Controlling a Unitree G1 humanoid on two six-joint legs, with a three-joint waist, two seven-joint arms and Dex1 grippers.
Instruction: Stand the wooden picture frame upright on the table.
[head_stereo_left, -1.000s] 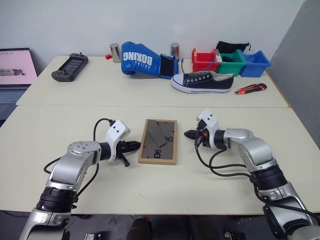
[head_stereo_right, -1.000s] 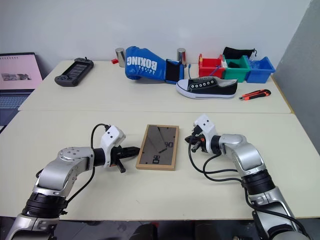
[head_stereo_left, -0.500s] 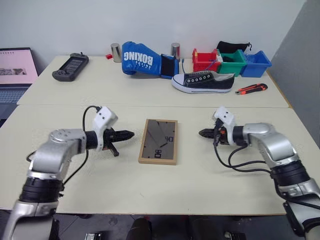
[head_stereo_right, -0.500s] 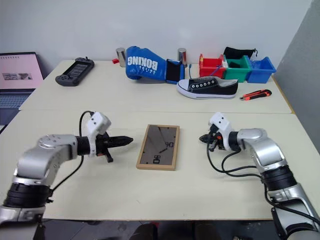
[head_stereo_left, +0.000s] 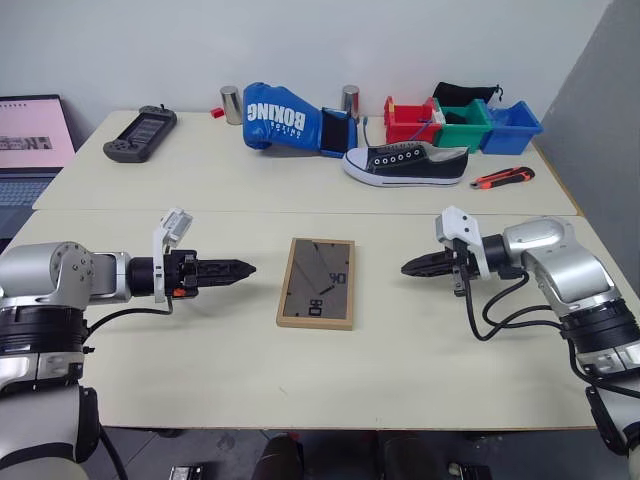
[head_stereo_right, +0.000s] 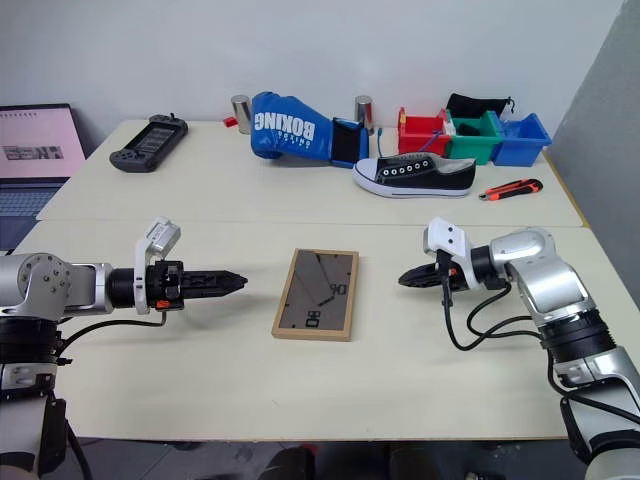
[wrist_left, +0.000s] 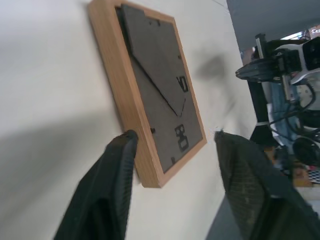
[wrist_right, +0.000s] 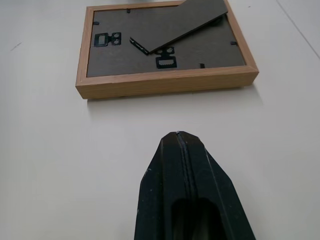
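Note:
The wooden picture frame (head_stereo_left: 316, 283) lies flat, face down, on the near section of the table (head_stereo_left: 300, 370). Its dark back panel and folded stand face up (wrist_right: 165, 45). My left gripper (head_stereo_left: 245, 268) hovers to the frame's left and points at it. It is open, and its two fingers (wrist_left: 117, 165) stand apart with nothing between them. My right gripper (head_stereo_left: 408, 269) hovers to the frame's right with its tip aimed at the frame. It is shut and empty (wrist_right: 177, 137). Neither gripper touches the frame.
On the far table section lie a blue boxing glove (head_stereo_left: 283, 118), a black sneaker (head_stereo_left: 405, 163), red, green and blue bins (head_stereo_left: 462, 125), an orange utility knife (head_stereo_left: 502, 177), a handheld game console (head_stereo_left: 140, 134) and two metal cylinders (head_stereo_left: 230, 104). A laptop (head_stereo_left: 30, 140) sits at far left.
Both grippers have drawn back outward from the frame's sides and risen. The left gripper has rolled and opened. The frame has not moved.

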